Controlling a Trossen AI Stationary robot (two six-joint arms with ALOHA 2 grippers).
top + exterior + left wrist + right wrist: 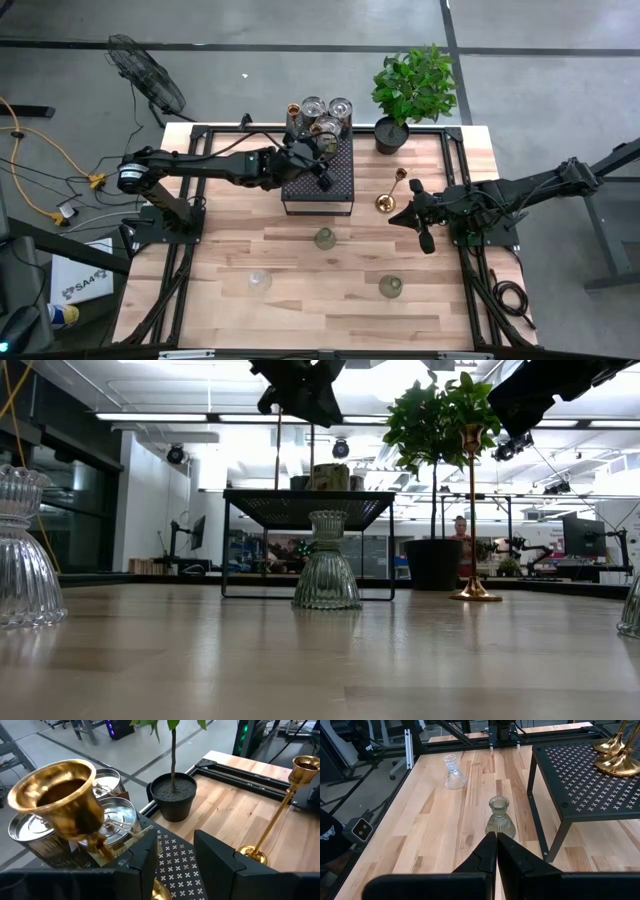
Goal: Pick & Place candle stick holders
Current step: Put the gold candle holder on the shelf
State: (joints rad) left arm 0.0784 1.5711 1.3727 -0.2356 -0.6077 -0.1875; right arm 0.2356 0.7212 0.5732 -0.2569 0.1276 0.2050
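**Left arm over the box, three glass holders loose on the open boards**

The pale wooden plank surface carries everything; at the middle of its far edge stands the black perforated metal box, with the green plant in a black pot at its right, near the far right corner; the left gripper hangs over the box top, its fingers spread with nothing between them, as its wrist view shows.

On the far rim of the box cluster three silvery round cup holders and one shiny brass-gold holder, upright in the wrist view; the bases of more brass ones sit on the perforated top.

A tall slender brass-gold candle stick holder stands upright just off the box's right side, its long axis vertical; the right gripper, fingers pressed together and empty, is just beside it and plainly the nearer arm.

Three squat ribbed clear-glass holders remain on the open boards: one just in front of the box, one toward the near left, one toward the near right; judging by this, the centre one lies straight ahead of the right gripper.
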